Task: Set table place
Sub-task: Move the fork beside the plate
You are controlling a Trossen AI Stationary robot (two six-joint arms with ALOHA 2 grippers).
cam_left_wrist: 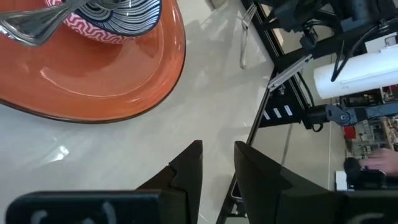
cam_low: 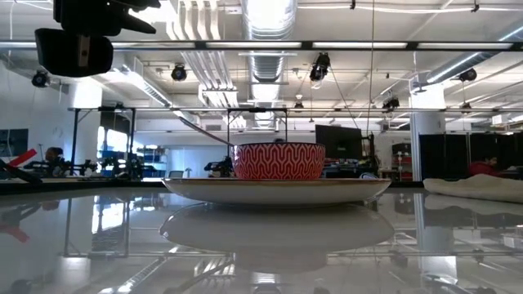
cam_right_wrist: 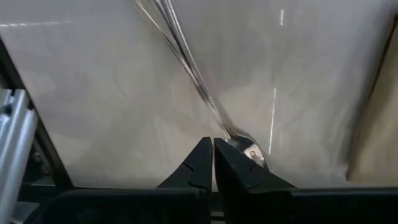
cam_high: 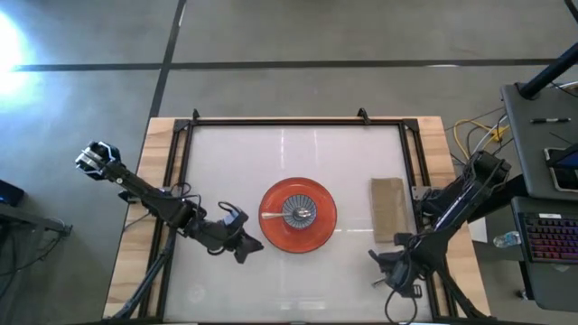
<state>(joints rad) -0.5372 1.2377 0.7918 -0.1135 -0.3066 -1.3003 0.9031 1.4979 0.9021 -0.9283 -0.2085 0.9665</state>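
Centrally on the glossy white tabletop (cam_high: 298, 153) sits an orange plate (cam_high: 299, 216), and on it stands a small bowl (cam_high: 299, 212) with a red and white wave pattern outside and a dark blue and white pattern inside. A metal spoon (cam_high: 287, 214) rests in the bowl, its long axis running left to right, with the handle reaching out toward the left over the plate's rim. From table height, the bowl stands upright on the broad plate, both mirrored in the shiny surface.

To the right of the plate, well apart from it, lies a folded beige napkin (cam_high: 387, 208), its long axis running near to far.

The left gripper (cam_high: 237, 236) hangs well above the tabletop just left of the plate's near-left edge, close beside it without touching; its fingers (cam_left_wrist: 186, 174) stand slightly apart with nothing between them.

The right gripper (cam_high: 390, 268) is at the near right of the tabletop, just near of the napkin. Its fingers (cam_right_wrist: 200, 163) are almost together, and at their tips is a slim metal utensil (cam_right_wrist: 186, 59); its wider end lies by the fingertips and its long shaft stretches away across the white surface. Whether the fingers actually clamp it cannot be told.
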